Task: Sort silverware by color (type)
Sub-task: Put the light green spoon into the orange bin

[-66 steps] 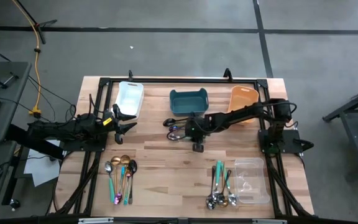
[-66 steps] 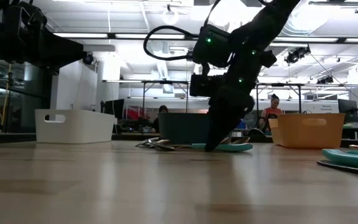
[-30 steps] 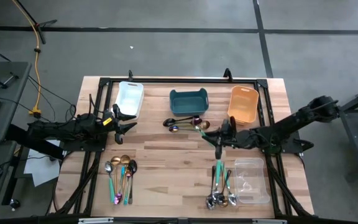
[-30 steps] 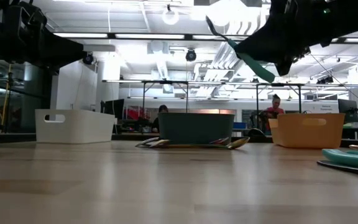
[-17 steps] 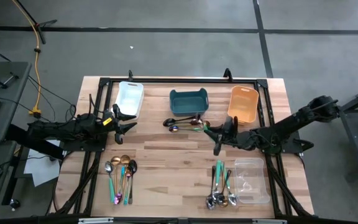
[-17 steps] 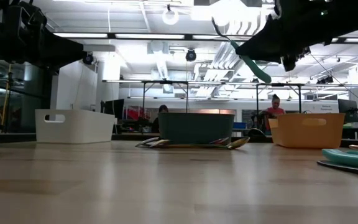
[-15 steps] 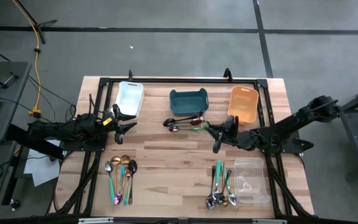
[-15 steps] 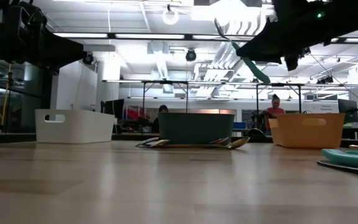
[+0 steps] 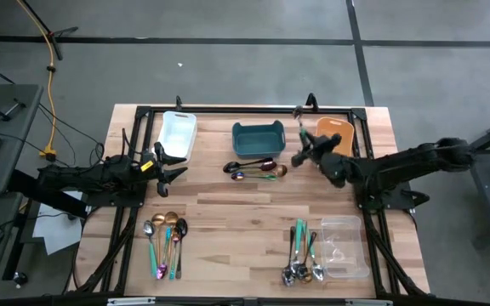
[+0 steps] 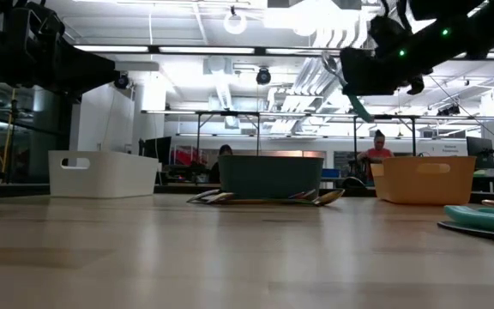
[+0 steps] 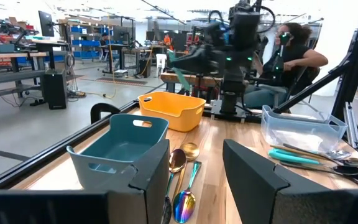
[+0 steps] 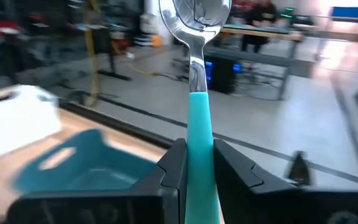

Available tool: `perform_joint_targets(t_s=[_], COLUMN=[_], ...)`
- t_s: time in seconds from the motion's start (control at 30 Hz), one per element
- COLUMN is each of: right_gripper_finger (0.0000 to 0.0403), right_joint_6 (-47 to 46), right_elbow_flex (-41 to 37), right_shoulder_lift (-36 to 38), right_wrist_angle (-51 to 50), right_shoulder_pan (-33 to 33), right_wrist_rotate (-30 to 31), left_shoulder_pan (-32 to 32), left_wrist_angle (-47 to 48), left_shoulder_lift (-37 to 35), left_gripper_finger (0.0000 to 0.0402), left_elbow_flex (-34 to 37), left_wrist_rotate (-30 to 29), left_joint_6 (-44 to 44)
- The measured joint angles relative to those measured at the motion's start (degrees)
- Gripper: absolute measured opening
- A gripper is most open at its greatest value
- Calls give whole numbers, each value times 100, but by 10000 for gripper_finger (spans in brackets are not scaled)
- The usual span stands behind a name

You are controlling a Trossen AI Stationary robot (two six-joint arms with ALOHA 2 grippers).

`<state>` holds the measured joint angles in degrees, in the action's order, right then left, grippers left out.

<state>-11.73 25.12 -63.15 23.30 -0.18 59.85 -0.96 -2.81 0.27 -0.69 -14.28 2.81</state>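
Because its jaws clamp the teal-handled spoon (image 12: 199, 93) by the handle, bowl pointing ahead, the right gripper (image 9: 307, 153) carries it high between teal bin (image 9: 258, 138) and orange bin (image 9: 333, 136), while the left gripper (image 9: 173, 164) waits spread, empty.

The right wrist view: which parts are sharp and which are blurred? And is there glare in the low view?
Right wrist view: the teal-handled spoon held in the right gripper is sharp; the teal bin and the room behind it are blurred. Low view: bright ceiling lights glare, leaving the arms as dark silhouettes.
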Motion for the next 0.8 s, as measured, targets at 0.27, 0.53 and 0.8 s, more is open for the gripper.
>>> perform_joint_targets(t_s=[0.27, 0.53, 0.8], right_gripper_finger=[48, 48, 48], right_joint_6=[-1455, -2808, -2883], right_elbow_flex=[7, 7, 6], right_shoulder_lift=[1212, 1571, 1398], right_wrist_angle=[-3040, -5356, -6048], right_shoulder_pan=[-911, -1742, -2537], right_wrist_rotate=[-379, -1749, -3053], left_shoulder_pan=[1, 1, 0], left_wrist_angle=[0, 0, 0], left_shoulder_lift=[0, -2, 0], left_gripper_finger=[145, 145, 145], left_elbow_flex=[0, 0, 0], left_wrist_rotate=[0, 2, 2], left_joint_6=[0, 0, 0])
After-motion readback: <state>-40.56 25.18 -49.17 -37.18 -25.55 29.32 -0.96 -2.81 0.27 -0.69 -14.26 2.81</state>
